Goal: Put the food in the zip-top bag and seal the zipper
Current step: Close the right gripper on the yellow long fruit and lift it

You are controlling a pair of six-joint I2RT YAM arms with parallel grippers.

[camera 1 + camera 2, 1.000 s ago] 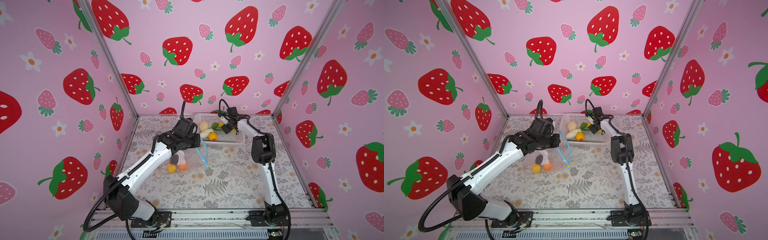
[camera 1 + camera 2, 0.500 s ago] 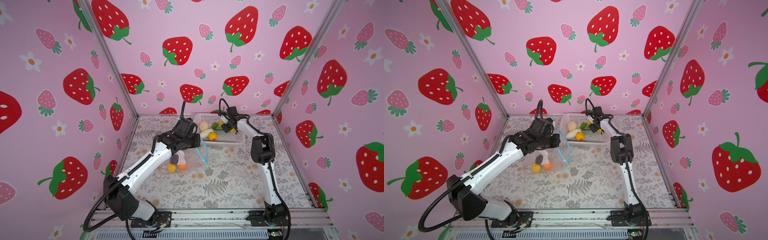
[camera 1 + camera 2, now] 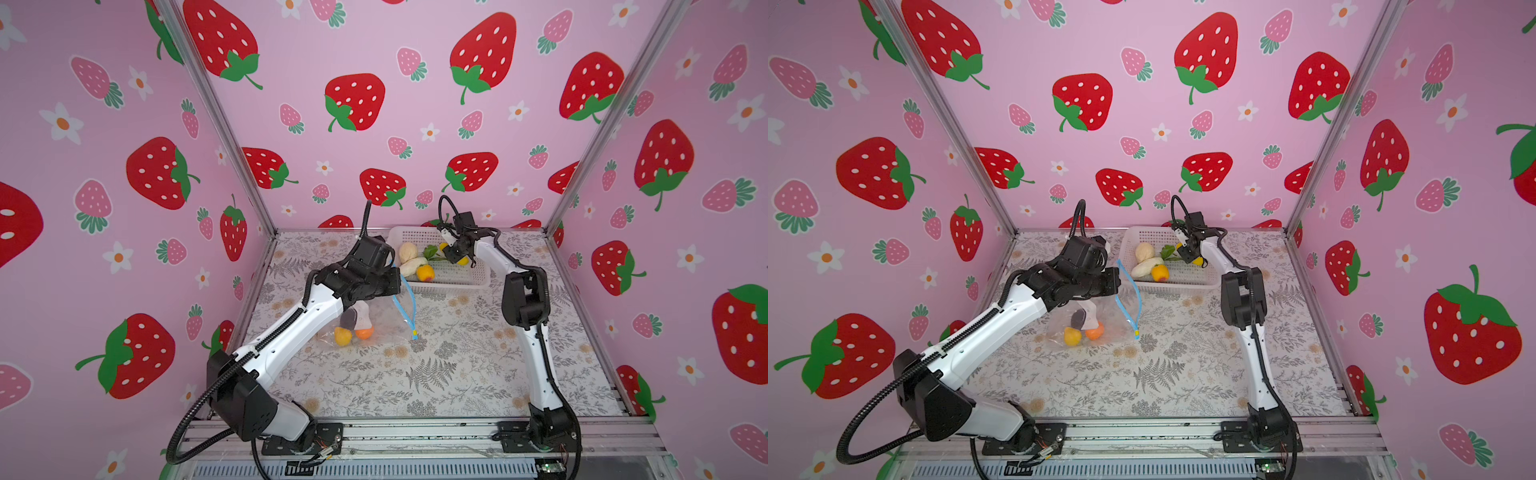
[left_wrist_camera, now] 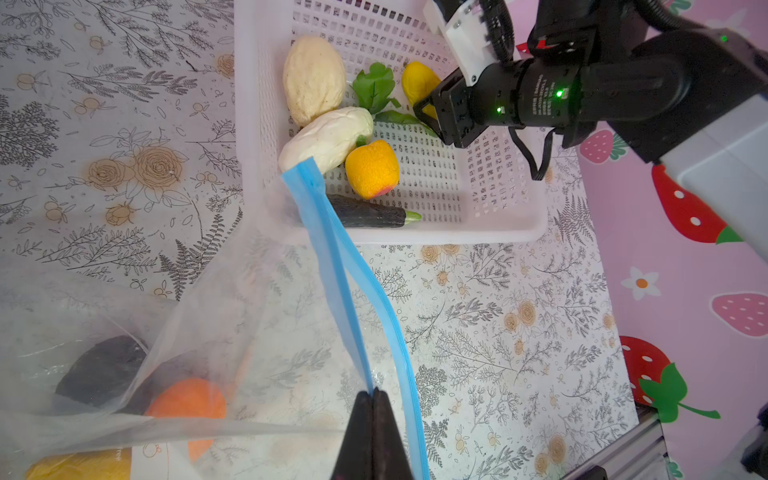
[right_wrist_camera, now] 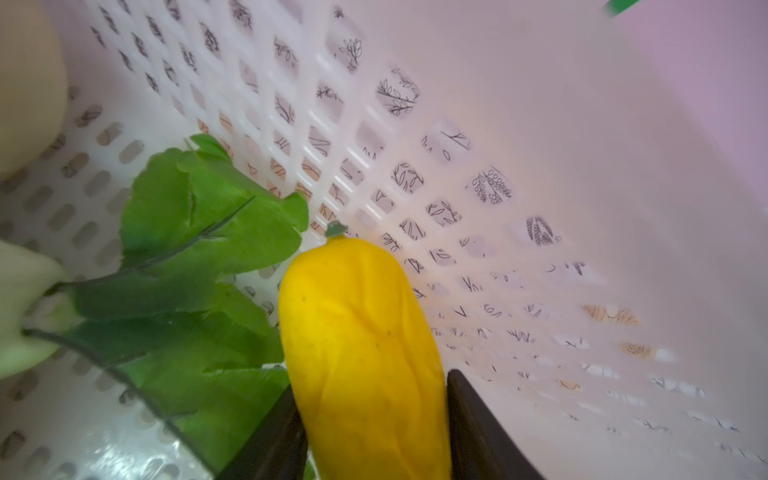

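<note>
Zipper (image 4: 332,257): one lip pinched in the fully closed jaws of left tool (image 4: 374,415), the two blue lips parted. Zip-top bag (image 3: 386,320) lies on table (image 3: 436,374) just in front of white basket (image 3: 449,282), its mouth corner lifted. It contains dark piece (image 3: 348,319), orange piece (image 3: 365,332) and yellow piece (image 3: 343,336). Right tool (image 5: 372,386) is inside the basket, jaws partly apart on either side of yellow fruit (image 5: 365,332); firm grip cannot be told. Beige, white, orange-yellow, dark and leafy green food also lies in the basket.
</note>
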